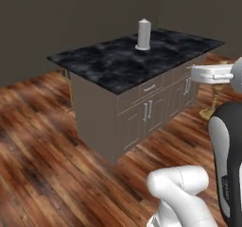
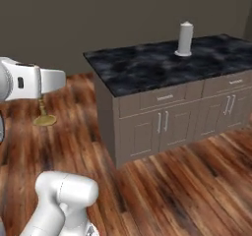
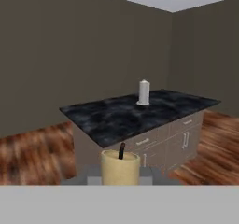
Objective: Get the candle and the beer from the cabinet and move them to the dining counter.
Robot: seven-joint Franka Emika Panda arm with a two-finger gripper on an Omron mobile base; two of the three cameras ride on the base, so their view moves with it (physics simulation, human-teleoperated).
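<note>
End effector [image 3: 120,178] clamped on candle [image 3: 120,168] — tabletop [image 1: 123,65] well ahead; carry it upright, set down apart from paper-towel roll [image 1: 143,34].

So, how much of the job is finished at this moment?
Done: the candle is out of the cabinet and sits between the gripper's fingers in the hand view. In hand: carrying it toward the dining counter, which holds a white paper-towel roll. Left: setting the candle down, then the beer.
</note>
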